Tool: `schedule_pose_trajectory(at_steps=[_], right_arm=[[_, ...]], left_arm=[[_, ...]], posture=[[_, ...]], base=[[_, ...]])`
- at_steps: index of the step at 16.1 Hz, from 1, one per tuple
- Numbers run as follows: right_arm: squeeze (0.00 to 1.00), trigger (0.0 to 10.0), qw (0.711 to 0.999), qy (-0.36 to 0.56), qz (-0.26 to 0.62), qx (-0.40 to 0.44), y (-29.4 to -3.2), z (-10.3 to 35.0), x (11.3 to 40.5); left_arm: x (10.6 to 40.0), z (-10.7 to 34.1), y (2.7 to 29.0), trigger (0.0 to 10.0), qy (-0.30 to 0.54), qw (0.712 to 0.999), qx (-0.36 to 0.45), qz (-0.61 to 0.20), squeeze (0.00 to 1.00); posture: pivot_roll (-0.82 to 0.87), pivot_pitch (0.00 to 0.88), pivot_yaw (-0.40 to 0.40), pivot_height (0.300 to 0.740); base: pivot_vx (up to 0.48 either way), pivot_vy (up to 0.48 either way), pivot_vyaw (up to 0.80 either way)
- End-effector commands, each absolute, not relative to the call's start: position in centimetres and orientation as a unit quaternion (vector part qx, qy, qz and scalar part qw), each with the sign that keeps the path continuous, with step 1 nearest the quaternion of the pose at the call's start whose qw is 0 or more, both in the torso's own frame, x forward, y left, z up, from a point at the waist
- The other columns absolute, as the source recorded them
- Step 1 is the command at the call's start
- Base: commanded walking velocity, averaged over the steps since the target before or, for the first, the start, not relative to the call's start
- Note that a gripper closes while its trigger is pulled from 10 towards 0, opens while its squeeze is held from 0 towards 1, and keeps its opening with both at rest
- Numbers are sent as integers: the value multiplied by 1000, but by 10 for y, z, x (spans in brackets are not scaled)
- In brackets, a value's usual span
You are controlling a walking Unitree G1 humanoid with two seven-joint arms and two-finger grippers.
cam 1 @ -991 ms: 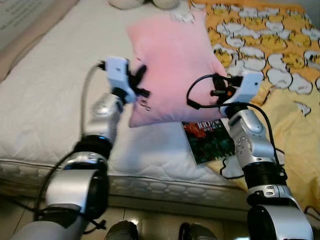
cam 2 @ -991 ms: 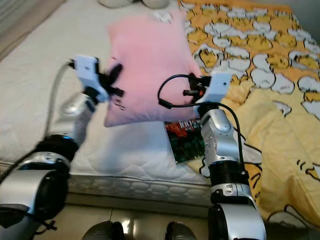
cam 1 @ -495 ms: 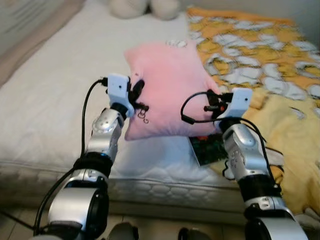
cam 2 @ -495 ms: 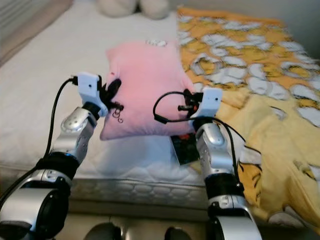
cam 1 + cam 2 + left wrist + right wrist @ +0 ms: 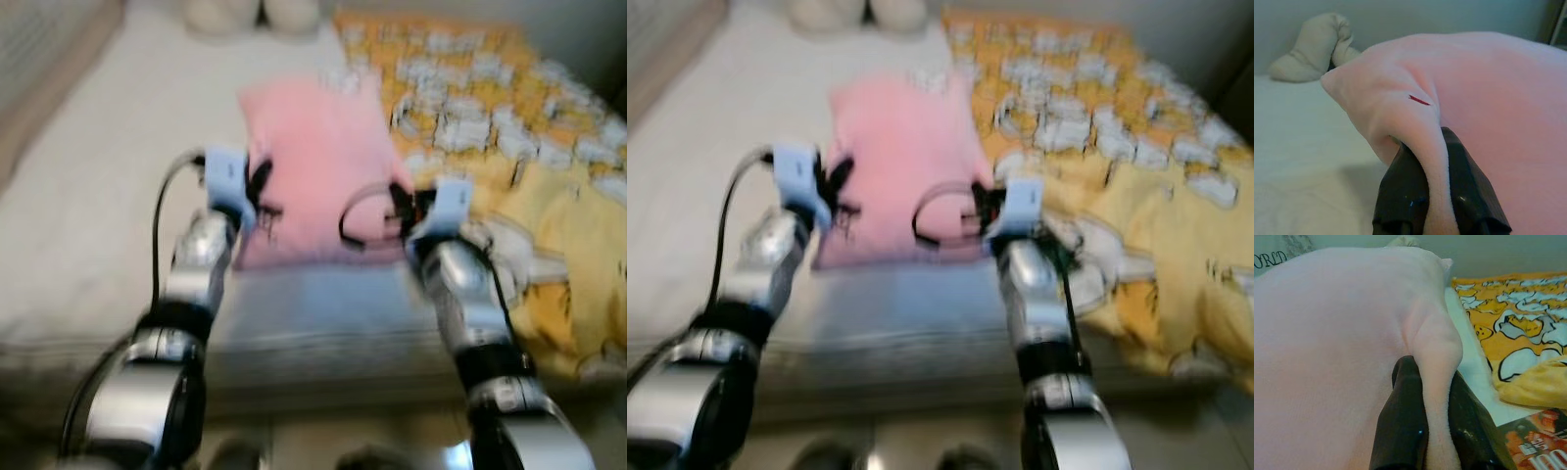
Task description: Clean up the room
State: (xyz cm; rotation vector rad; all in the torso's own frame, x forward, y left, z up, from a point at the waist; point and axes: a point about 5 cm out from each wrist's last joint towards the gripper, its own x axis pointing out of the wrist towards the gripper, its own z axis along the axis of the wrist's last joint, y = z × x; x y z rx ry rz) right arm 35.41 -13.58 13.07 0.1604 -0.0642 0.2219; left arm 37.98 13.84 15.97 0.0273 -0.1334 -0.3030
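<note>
Both silver arms reach forward, left tool [image 5: 1437, 161] and right tool [image 5: 1432, 401] each pinched closed.

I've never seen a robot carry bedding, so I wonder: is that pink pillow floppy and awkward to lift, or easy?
Probably soft yet manageable. The pink pillow bunches into a ridge between the left gripper fingers, and likewise at the right gripper, so the plush fabric likely gives easily. Held at its left and right edges over the bed, it keeps its shape, suggesting it is light and well stuffed.
</note>
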Motion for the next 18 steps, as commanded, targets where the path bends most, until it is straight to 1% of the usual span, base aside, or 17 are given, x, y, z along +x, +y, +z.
schedule_pose_trajectory(at_steps=[1, 6, 13, 14, 18], right_arm=[[188, 0, 990, -51, 102, 80, -139, 136, 354], [196, 0, 990, -46, 113, 71, -138, 134, 355], [196, 0, 990, -42, 115, 77, -134, 130, 354], [192, 0, 990, -42, 113, 77, -135, 130, 355], [196, 0, 990, -44, 111, 79, -134, 130, 355]], left_arm=[[381, 168, 149, 0, -81, 988, 18, -126, 0], [378, 159, 156, 0, -66, 993, 10, -96, 0], [379, 159, 149, 0, -64, 992, 24, -107, 0], [379, 161, 145, 0, -66, 990, 37, -116, 0], [380, 165, 143, 0, -72, 988, 57, -122, 0]], posture=[[40, 0, -60, 740], [49, 0, -73, 740], [52, 0, -71, 740], [54, 0, -69, 740], [58, 0, -65, 740]], base=[[0, 469, 0], [0, 470, 0], [0, 467, 0], [368, 307, 0], [0, 0, 0]])
